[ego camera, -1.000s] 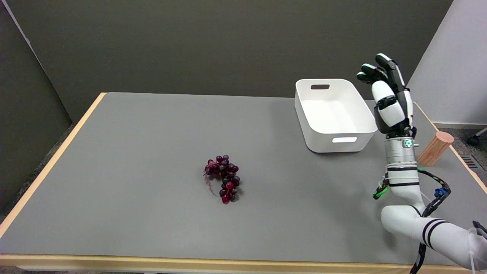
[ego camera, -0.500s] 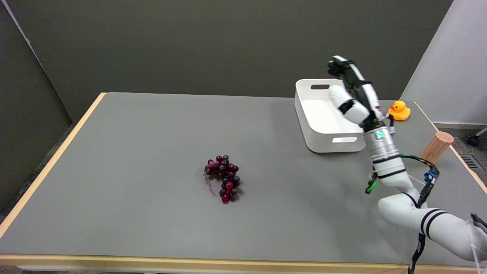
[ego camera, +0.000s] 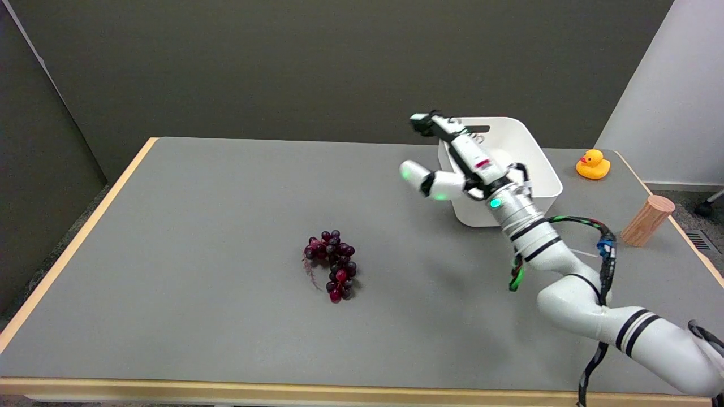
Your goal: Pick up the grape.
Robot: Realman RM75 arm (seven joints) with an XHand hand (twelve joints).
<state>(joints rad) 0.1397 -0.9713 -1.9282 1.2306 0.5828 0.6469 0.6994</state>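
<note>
The right hand (ego camera: 452, 164), fingers (ego camera: 421, 121) spread and empty, hovers well apart from the dark red grape bunch (ego camera: 334, 264) on the grey surface (ego camera: 198, 226); no legible writing.

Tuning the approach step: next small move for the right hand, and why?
Probably carry the right hand further left and down toward the dark red grape bunch. The hand is open, holds nothing, and hangs in front of the white plastic bin, well apart from the bunch lying on the grey table.
</note>
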